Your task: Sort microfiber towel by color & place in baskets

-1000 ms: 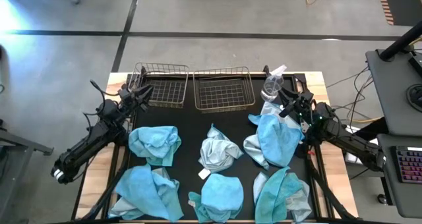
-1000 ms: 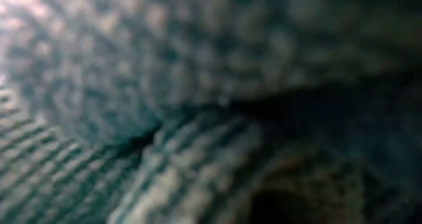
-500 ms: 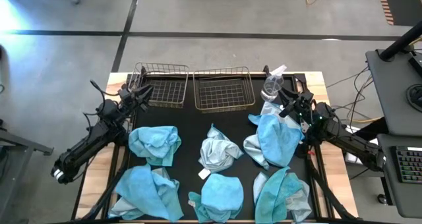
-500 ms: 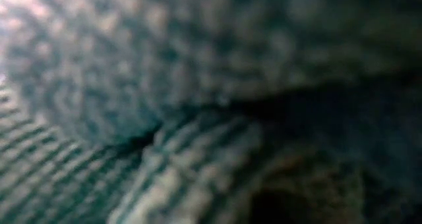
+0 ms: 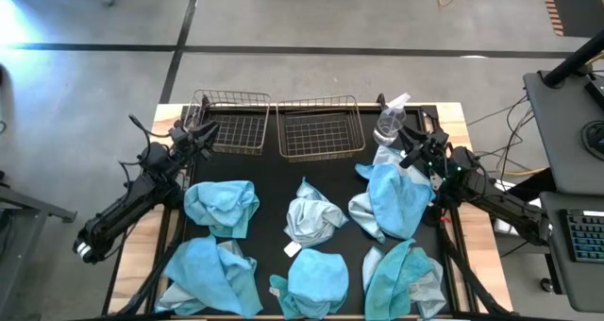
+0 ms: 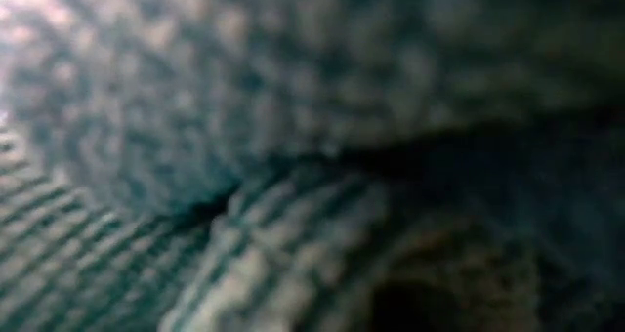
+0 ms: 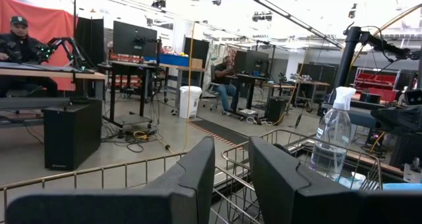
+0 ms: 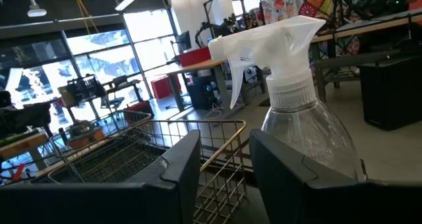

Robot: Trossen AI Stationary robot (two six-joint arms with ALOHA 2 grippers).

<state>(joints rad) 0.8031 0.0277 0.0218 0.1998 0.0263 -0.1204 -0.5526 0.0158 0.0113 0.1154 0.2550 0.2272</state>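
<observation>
1. Nothing has changed over the last second — both arms idle, sorting not begun
2. Left gripper [image 5: 202, 132], upper left, and right gripper [image 5: 408, 138], upper right — slightly parted, empty
3. Towels [image 5: 222, 206] fill lower frame; baskets [image 5: 321, 128] top centre, bare

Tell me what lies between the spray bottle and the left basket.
In the high view, only the right basket lies between the spray bottle and the left basket; it holds no towel.
</observation>
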